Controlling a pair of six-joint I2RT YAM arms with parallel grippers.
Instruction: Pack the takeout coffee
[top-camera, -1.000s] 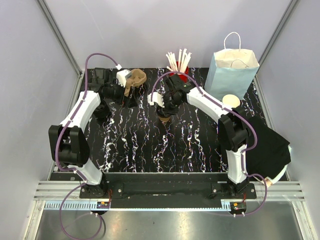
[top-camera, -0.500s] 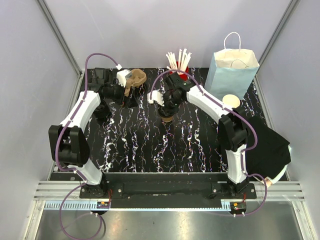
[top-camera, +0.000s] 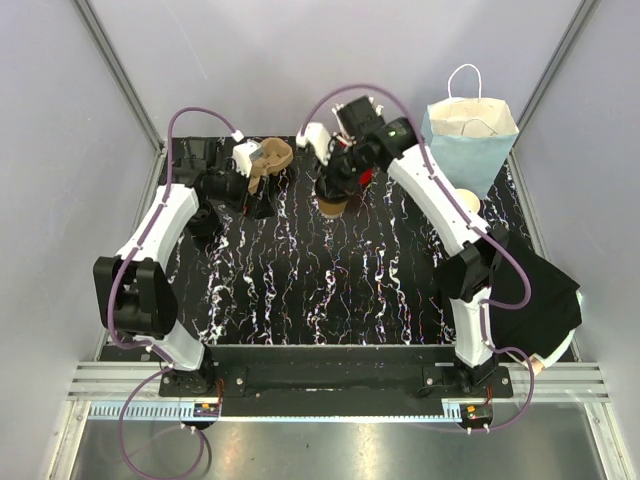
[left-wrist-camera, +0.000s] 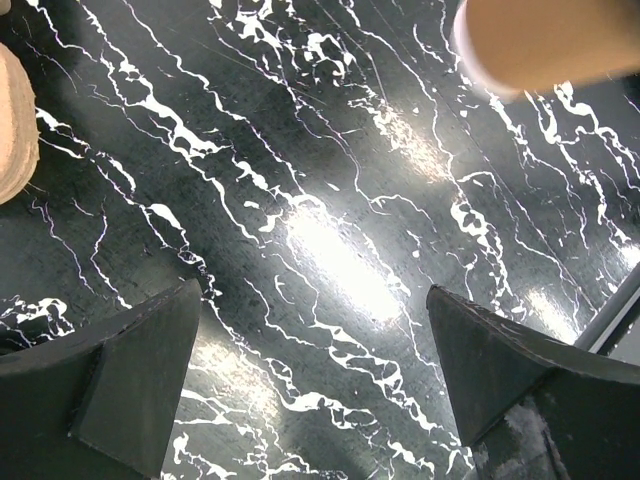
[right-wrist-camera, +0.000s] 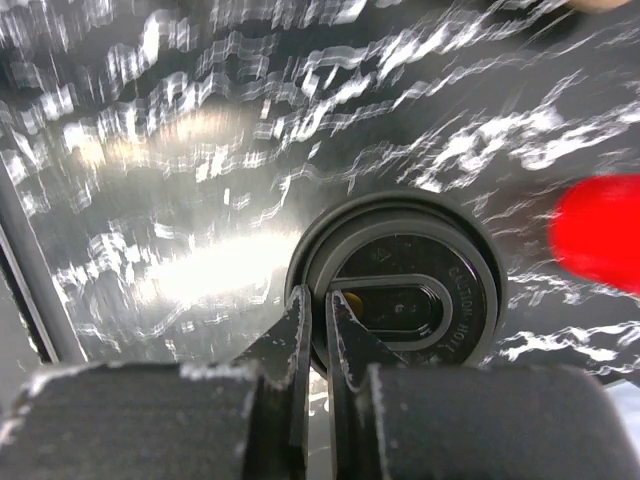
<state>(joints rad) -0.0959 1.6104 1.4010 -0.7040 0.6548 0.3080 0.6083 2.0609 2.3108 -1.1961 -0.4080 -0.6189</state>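
The pale blue paper bag with white string handles stands upright on the black table with white marble lines. Every place here is told from that bag.

The small tan-brown paper cup is to the left of the bag, well apart from it. A round dark grey plastic lid sits on top of the cup. The right gripper comes at the cup from above. Its two fingers are squeezed almost together, with the edge of the lid between them. So the right jaws are clenched on the lid of the cup. The bottom of the cup is clear of the table.

The left gripper is even farther to the left of the bag than the cup is. Its jaws are spread wide and hold nothing. Only the table shows between them.

A brown cup-carrier tray is also far to the left of the bag, just beside the left arm's wrist.

A cup with a round cream top stands just in front of the bag, near its left corner. A black cloth lies in front of the bag too, but nearer to us and a bit to the right.

In the right wrist view a red blurry shape shows near the lid. It is too blurry to say what it is.
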